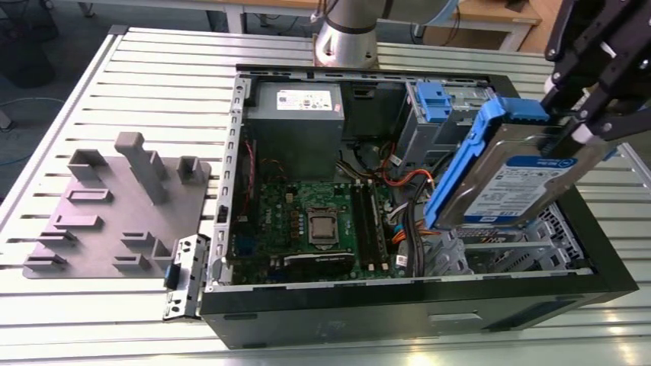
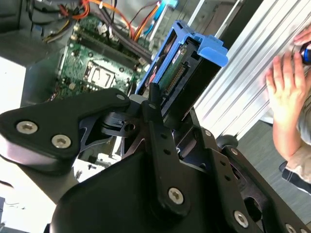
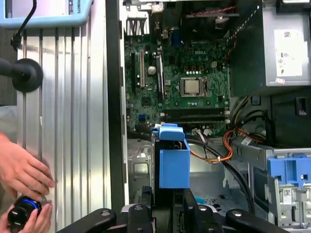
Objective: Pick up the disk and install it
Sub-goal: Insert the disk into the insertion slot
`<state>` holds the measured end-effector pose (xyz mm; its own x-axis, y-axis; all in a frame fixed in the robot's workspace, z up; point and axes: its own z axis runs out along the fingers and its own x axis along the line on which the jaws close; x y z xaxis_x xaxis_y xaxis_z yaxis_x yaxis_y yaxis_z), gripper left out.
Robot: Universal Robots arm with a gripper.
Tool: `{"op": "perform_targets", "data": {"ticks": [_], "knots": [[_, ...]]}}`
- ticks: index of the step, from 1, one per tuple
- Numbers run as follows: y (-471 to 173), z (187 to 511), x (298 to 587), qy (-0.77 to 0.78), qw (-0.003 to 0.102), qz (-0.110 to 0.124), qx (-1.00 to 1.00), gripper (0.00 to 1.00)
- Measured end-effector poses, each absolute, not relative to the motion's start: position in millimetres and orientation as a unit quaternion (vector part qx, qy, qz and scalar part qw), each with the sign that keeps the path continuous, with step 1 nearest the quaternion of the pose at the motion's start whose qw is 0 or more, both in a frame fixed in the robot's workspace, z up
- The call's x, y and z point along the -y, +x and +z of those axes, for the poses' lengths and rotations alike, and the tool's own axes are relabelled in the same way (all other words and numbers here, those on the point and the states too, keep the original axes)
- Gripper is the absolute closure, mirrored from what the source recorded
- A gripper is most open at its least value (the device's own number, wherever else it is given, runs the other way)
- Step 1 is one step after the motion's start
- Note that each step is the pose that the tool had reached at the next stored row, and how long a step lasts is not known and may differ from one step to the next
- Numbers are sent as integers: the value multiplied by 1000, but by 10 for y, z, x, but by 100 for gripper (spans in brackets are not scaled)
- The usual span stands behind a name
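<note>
Black sheet metal of the open computer case (image 1: 407, 305) fronts the exterior view, the case lying on its side on the slatted bench (image 1: 152, 76). At the exterior view's left, a grey fixture plate (image 1: 112, 206) with upright pegs sits on the bench just beside the case. Inside the case come the green motherboard (image 1: 305, 221), with the grey power supply (image 1: 297, 122) behind it, then a bare blue bracket (image 1: 432, 103) at the far wall.

Further to the exterior view's right, the disk (image 1: 514, 183) hangs steeply tilted in the air over the metal drive cage (image 1: 508, 252), label face outward and blue rails along its edges. The gripper (image 1: 569, 141) has its jaws pinching the disk at its upper end. In the first wrist view a person's hand (image 3: 22, 170) rests on the bench outside the case.

By my reading the pick-up is done and the carry toward the bay is in hand. Seating the disk will call for squaring its rails with the cage guides and keeping clear of the orange cables (image 1: 407, 179) nearby.
</note>
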<state>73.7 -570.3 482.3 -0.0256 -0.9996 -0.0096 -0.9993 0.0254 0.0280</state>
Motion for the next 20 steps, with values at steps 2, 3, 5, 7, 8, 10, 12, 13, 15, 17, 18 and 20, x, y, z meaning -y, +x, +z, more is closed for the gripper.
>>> {"op": "perform_targets", "data": {"ticks": [2, 3, 5, 7, 8, 10, 12, 13, 15, 17, 18, 20], "knots": [[803, 4809, 5702, 698, 6, -13, 716, 65], [828, 4800, 5703, 698, 6, -13, 716, 65], [880, 4780, 5703, 698, 6, -13, 716, 65], [935, 4768, 5703, 698, 7, -13, 716, 65], [966, 4763, 5703, 698, 7, -13, 716, 65], [1030, 4752, 5703, 698, 6, -13, 716, 65], [1087, 4739, 5703, 698, 7, -14, 716, 65], [1113, 4732, 5703, 698, 7, -14, 716, 65], [1162, 4716, 5703, 698, 7, -14, 716, 65], [1196, 4705, 5703, 698, 7, -14, 716, 65], [1202, 4705, 5703, 698, 6, -14, 716, 65], [1202, 4705, 5702, 698, 6, -14, 716, 65]]}}
